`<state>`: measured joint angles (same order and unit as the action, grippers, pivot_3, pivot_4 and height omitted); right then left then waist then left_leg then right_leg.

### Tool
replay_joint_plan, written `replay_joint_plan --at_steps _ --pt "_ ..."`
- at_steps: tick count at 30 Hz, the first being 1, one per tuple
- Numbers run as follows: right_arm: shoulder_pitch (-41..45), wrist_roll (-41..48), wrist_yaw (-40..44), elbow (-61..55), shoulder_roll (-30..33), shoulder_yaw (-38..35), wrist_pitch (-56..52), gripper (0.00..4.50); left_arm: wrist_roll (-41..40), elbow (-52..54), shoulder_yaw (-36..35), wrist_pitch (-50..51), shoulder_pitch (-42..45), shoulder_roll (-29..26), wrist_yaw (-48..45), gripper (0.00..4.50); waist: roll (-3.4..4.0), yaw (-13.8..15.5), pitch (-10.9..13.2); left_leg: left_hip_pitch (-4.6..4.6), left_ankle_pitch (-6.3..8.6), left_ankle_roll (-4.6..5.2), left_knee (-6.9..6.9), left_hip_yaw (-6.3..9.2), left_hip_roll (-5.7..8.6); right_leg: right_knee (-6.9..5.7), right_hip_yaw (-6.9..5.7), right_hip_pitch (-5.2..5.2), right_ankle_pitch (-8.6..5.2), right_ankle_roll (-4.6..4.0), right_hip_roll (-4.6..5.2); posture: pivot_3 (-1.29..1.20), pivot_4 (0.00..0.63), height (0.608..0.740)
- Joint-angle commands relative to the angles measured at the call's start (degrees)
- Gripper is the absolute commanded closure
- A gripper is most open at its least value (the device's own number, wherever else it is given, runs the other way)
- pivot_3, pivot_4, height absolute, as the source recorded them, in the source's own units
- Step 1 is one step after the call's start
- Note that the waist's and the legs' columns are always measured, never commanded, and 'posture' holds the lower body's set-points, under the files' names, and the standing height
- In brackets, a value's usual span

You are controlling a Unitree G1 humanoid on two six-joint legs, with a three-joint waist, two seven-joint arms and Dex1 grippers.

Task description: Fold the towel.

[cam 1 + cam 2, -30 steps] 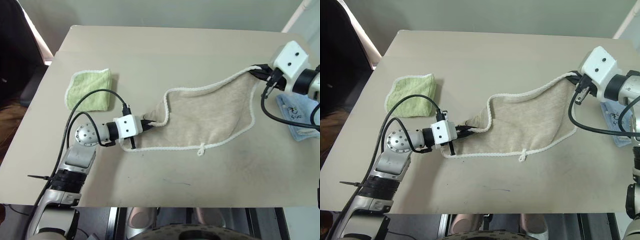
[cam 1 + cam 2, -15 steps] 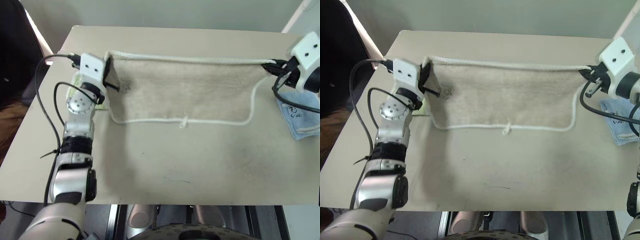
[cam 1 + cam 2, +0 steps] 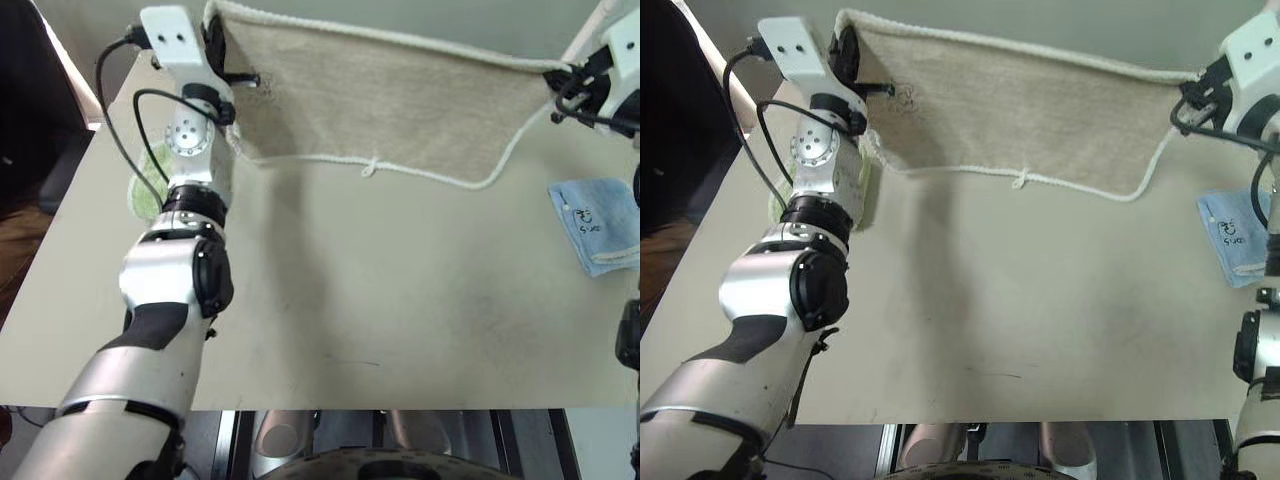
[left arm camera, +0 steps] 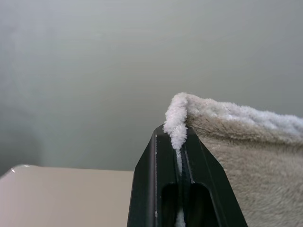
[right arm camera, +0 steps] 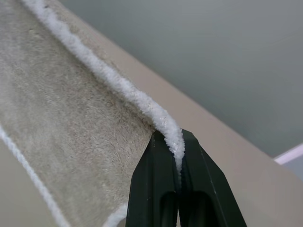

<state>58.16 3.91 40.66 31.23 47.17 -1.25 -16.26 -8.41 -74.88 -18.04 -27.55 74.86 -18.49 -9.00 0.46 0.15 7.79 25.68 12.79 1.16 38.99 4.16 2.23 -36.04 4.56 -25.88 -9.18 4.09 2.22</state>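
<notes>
Left eye view: towel (image 3: 400, 110) hangs stretched above table (image 3: 400, 300) far edge, left gripper (image 3: 214, 40) & right gripper (image 3: 560, 78) each clamped shut on a top corner of the corded edge, prob. to spread it flat w/o wrinkles before folding.

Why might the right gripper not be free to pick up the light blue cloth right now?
Probably not free: the right gripper is shut on a corner of the towel, held up with the left gripper; the blue cloth lies uncovered.
</notes>
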Motion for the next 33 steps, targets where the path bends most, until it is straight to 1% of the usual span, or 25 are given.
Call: replay_joint_plan --at_steps 1,3,4,7,8,10,12,13,15,20,22,24,28,30,33 --pt "5.29 -4.03 -6.92 9.21 1.24 -1.48 6.75 4.50 -3.00 -0.39 -4.89 -2.05 3.51 -2.11 5.50 4.47 0.01 0.04 0.00 0.26 -0.05 0.00 0.01 0.00 0.00 -0.02 -0.01 -0.26 0.04 0.01 0.01 0.00 0.150 0.728" --pt "7.46 -4.41 -8.60 12.85 0.91 -1.62 9.17 4.50 -6.67 -0.80 -8.91 -1.30 4.84 -2.01 7.69 4.47 0.01 0.05 0.00 0.56 -0.13 -0.03 0.03 -0.01 -0.01 -0.06 -0.01 -0.54 0.07 0.02 0.01 0.00 0.150 0.728" --pt "8.30 -4.30 -9.34 13.86 0.61 -1.82 10.06 4.50 -6.65 -1.01 -9.21 -0.77 5.27 -1.95 7.63 4.47 0.01 0.05 0.00 0.66 -0.15 -0.03 0.04 -0.02 -0.02 -0.05 -0.01 -0.62 0.07 0.02 0.01 0.00 0.150 0.728" --pt "8.92 -3.75 -9.53 14.73 0.52 -2.07 11.45 4.50 -1.41 -1.68 -4.68 2.70 5.65 -1.70 5.25 4.47 0.01 0.20 0.00 0.85 -0.16 -0.03 0.04 -0.04 -0.04 0.06 -0.03 -0.76 0.07 0.02 0.01 0.00 0.150 0.728" --pt "8.54 -3.63 -9.25 14.52 0.72 -2.06 11.59 4.50 -1.30 -1.70 -4.34 3.88 5.70 -1.37 2.21 4.47 0.01 0.38 0.00 0.85 -0.15 -0.03 0.06 -0.04 -0.05 0.06 -0.05 -0.76 0.06 0.02 0.01 0.00 0.150 0.728" --pt "6.00 -2.72 -7.49 11.82 1.62 -2.54 10.87 4.50 -2.42 -1.49 -4.25 7.83 5.22 -1.46 -9.19 4.47 0.01 0.76 0.00 1.01 -0.13 0.02 0.09 -0.05 -0.04 0.13 -0.09 -0.81 0.06 0.03 0.04 0.00 0.150 0.728" --pt "2.79 -1.51 -5.67 7.92 2.55 -3.40 9.52 4.50 -2.36 -1.03 -3.62 9.28 4.18 -2.69 -17.90 4.47 0.01 1.04 0.00 1.36 -0.12 0.05 0.21 -0.01 -0.06 0.15 -0.19 -1.04 0.06 0.03 0.06 0.00 0.150 0.728" --pt "1.20 -0.93 -5.01 5.89 2.91 -3.89 8.65 4.50 -2.64 -0.86 -3.68 10.64 3.77 -3.44 -21.63 4.47 0.01 1.04 0.00 1.44 -0.12 0.05 0.21 -0.03 -0.05 0.15 -0.21 -1.11 0.06 0.03 0.06 0.00 0.150 0.728" --pt "-2.75 0.46 -3.46 1.02 3.84 -5.13 6.43 4.50 -2.75 -0.30 -2.93 13.31 2.65 -5.35 -32.19 4.47 0.02 0.97 0.00 1.48 -0.12 0.05 0.18 -0.07 -0.07 0.13 -0.19 -1.15 0.05 0.04 0.07 0.00 0.150 0.728" --pt "-10.52 2.52 -1.67 -8.30 5.45 -7.78 1.22 4.50 -1.33 1.84 1.96 19.21 -0.68 -10.37 -58.56 4.47 0.03 0.70 0.01 1.50 -0.13 0.03 0.20 -0.16 -0.12 0.10 -0.15 -1.26 0.04 0.05 0.06 0.00 0.150 0.728" --pt "-12.80 3.14 -1.40 -10.94 5.91 -8.90 -0.36 4.50 -1.00 2.87 3.69 21.43 -1.73 -12.54 -66.04 4.47 0.03 0.63 0.00 1.49 -0.14 0.05 0.29 -0.19 -0.10 0.03 -0.17 -1.24 0.05 0.06 0.03 0.00 0.150 0.728" --pt "-14.58 3.64 -1.26 -12.99 6.17 -9.94 -1.59 4.50 -0.64 3.50 4.94 23.04 -2.44 -14.55 -70.39 4.47 0.03 0.56 0.01 1.49 -0.16 0.08 0.45 -0.15 -0.11 -0.03 -0.17 -1.20 0.10 0.09 0.05 0.00 0.150 0.728" --pt "-19.32 5.09 -0.31 -17.46 7.09 -12.18 -4.25 4.50 -1.11 4.92 5.72 25.07 -3.73 -17.71 -74.84 4.47 0.04 0.46 0.01 1.40 -0.09 0.20 0.70 -0.07 -0.09 -0.14 -0.20 -1.03 0.21 0.13 0.06 0.00 0.150 0.728" --pt "-23.25 6.46 1.13 -21.37 8.00 -13.80 -5.77 4.50 -2.07 6.86 5.66 26.14 -5.03 -18.95 -78.27 4.47 0.05 0.49 0.00 1.32 -0.04 0.28 0.78 -0.07 -0.06 -0.15 -0.21 -0.90 0.26 0.14 0.07 0.00 0.150 0.728" --pt "-29.59 9.10 3.47 -27.85 9.03 -16.55 -8.98 4.50 -2.64 9.86 5.90 27.49 -7.59 -20.99 -80.95 4.47 0.06 0.49 0.00 1.32 0.09 0.53 1.03 -0.06 -0.04 -0.23 -0.25 -0.82 0.31 0.18 0.09 0.00 0.150 0.728"
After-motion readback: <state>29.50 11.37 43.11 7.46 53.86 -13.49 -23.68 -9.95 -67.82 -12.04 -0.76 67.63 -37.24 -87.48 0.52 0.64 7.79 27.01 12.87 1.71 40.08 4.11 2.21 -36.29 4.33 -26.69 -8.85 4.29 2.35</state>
